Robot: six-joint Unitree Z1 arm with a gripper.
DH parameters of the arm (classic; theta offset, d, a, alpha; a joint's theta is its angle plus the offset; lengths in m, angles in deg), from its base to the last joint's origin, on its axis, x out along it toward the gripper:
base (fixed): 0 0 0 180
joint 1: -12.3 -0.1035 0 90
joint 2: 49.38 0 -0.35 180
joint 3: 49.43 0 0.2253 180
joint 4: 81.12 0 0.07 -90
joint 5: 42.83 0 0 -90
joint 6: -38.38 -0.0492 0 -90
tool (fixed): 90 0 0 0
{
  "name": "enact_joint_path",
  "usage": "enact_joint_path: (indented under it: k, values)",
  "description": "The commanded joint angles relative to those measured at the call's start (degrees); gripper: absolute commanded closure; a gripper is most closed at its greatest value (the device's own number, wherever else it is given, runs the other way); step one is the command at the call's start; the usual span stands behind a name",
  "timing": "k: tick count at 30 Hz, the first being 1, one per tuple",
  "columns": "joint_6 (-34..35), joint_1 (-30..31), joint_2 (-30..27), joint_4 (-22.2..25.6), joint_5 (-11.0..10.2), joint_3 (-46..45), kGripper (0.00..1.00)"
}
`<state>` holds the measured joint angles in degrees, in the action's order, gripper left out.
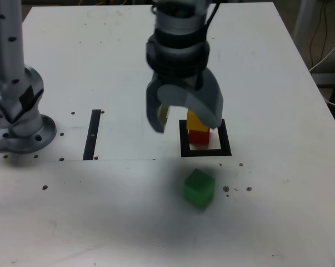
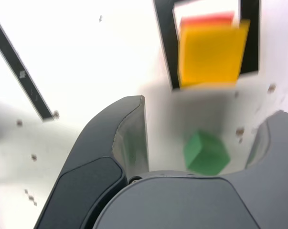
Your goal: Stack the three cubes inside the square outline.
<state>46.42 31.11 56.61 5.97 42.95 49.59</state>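
The yellow cube (image 1: 195,119) sits on the red cube (image 1: 199,137) inside the square outline (image 1: 184,146). The wrist view looks down on the same stack: yellow cube (image 2: 210,55) over red cube (image 2: 206,20), ringed by the square outline (image 2: 164,47). The green cube (image 1: 199,188) lies alone on the table in front of the outline, and shows between the fingers in the wrist view as the green cube (image 2: 206,152). My gripper (image 1: 185,123) hangs just above and in front of the stack. It is open, jaws spread wide, and holds nothing (image 2: 206,126).
A narrow black strip (image 1: 93,134) lies on the white table at the exterior view's left of the outline, also seen as the strip (image 2: 19,71). The arm's grey base (image 1: 17,111) stands at the far left. Small screw holes dot the tabletop.
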Motion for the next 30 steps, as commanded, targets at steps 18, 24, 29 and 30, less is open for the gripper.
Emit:
enact_joint_path:
  k: [18,24,29,30]
  values:
    - [20.6,14.9,7.1,-2.8,2.7,4.4,0.02]
    - [20.6,13.0,9.5,-3.7,4.3,2.5,0.03]
    - [20.6,10.1,11.8,-6.8,5.9,0.8,0.05]
    - [20.6,9.7,12.1,-7.5,6.2,0.7,0.05]
